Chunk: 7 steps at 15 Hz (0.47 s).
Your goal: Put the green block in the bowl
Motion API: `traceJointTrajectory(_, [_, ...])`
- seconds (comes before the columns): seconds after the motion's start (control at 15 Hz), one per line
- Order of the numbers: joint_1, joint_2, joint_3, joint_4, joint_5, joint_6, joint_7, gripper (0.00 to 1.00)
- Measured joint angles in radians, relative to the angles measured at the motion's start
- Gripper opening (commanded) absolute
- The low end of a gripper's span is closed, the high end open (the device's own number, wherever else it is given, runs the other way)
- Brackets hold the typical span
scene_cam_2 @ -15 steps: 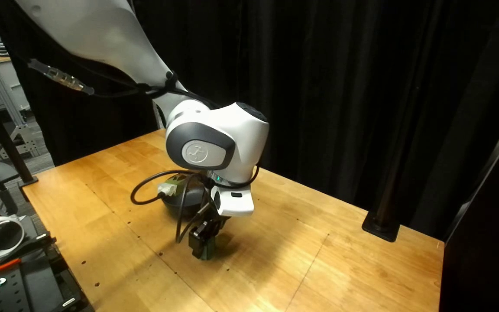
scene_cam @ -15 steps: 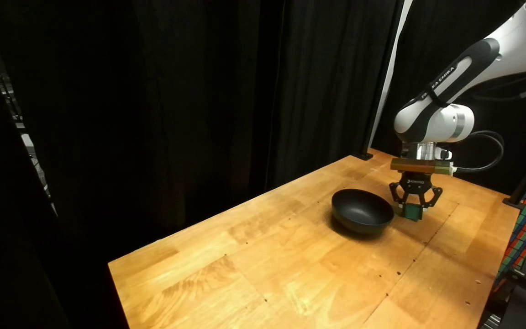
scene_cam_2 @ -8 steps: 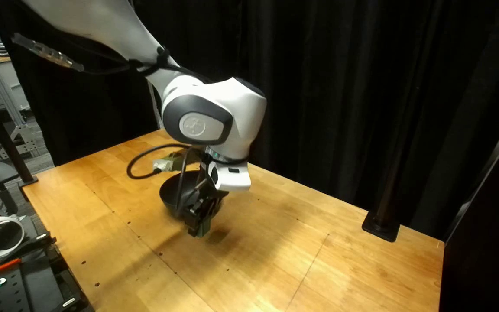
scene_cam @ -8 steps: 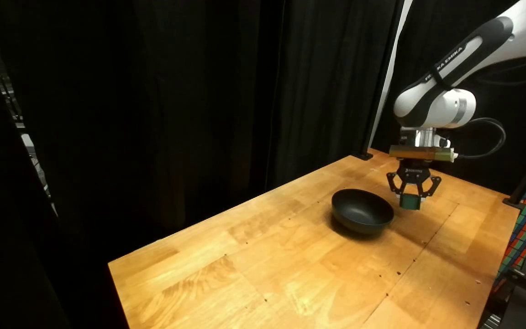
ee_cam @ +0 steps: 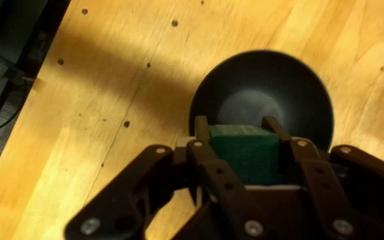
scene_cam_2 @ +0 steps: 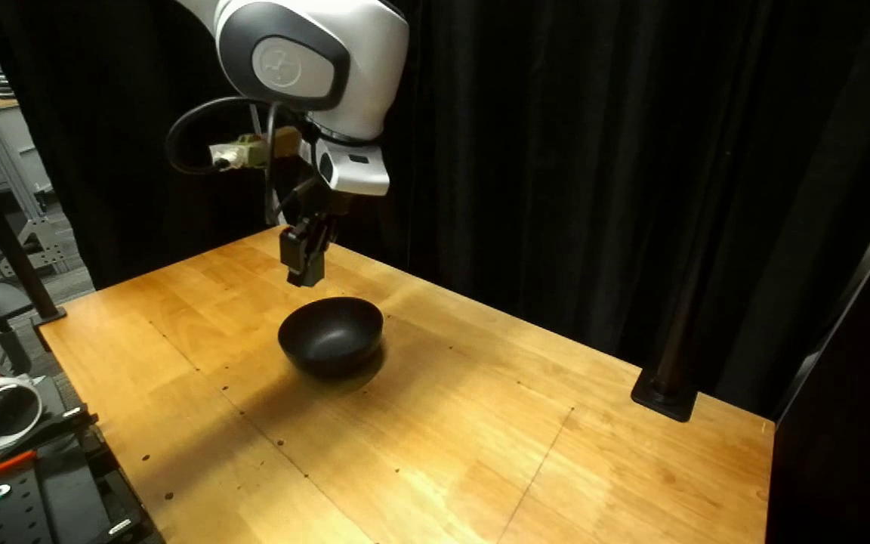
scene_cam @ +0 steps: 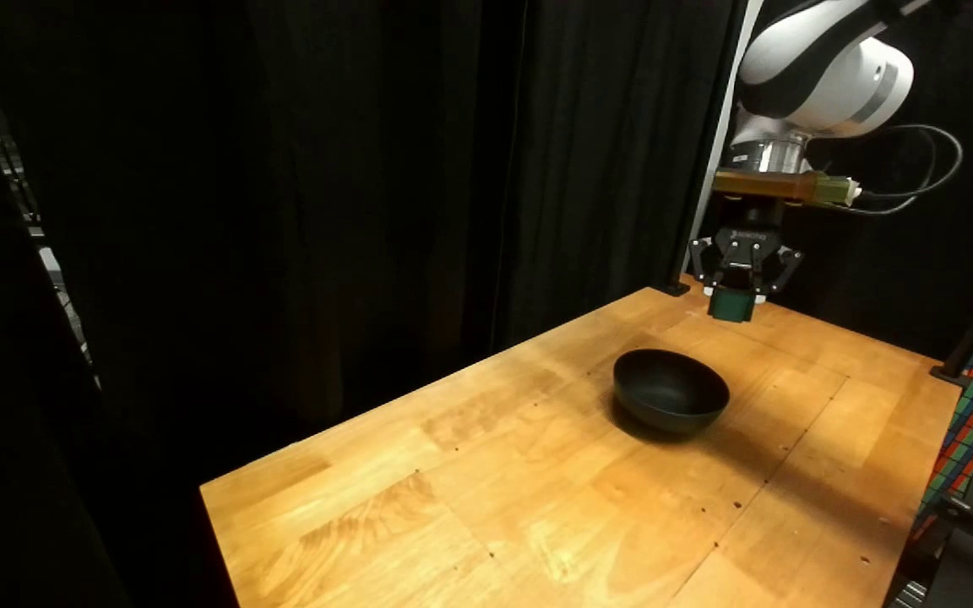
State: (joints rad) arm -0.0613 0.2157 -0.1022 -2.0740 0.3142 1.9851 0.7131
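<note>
Grips the green block (ee_cam: 245,158) between the dark fingers (ee_cam: 201,128) of the gripper (ee_cam: 238,129), pinched on two opposite sides. Hangs in the air well above the tabletop (scene_cam: 588,473) and apart from the bowl (scene_cam_2: 331,338). Shows the block (scene_cam: 731,306), in an exterior view, in line with the tabletop's far edge, just right of the far corner.

In the wrist view, looks flat-faced and straight-edged, deep green and plain on the broad side, paler and faintly streaked on the narrow strip along the upper edge. See the bowl upright on the wood, apart from every edge and corner: round, smooth and black, with a soft sheen inside. Read the tabletop as honey-coloured wood in joined strips, grained, seamed, dotted with small dark holes. Note the arm (scene_cam: 858,89), white-shelled with dark panels, and the black curtain (scene_cam_2: 556,166), hung in folds along the long edge.

For the block: turns the broad green side toward the wrist view, with side edges running roughly along the fingers. Comes close to a cube, partly covered by the gripper; cannot tell a long axis.
</note>
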Motion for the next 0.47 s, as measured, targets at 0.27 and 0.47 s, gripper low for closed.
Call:
traceJointTrajectory(0.27, [0.023, -0.009, 0.051, -0.019, 0.077, -0.004, -0.028, 1.00])
traceJointTrajectory(0.47, [0.027, -0.012, 0.055, -0.010, 0.083, -0.057, -0.028, 1.00])
